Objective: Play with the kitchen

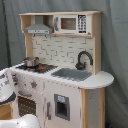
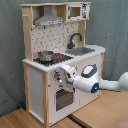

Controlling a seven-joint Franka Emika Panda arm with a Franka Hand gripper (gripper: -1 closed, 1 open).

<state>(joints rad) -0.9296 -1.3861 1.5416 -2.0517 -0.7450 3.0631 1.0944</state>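
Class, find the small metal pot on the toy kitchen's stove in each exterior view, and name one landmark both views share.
First exterior view: the pot sits at the left, on the stove beneath the grey hood.
Second exterior view: the pot sits left of centre, on the stove, above the robot's claw.
Shared landmark: the black faucet at the sink.
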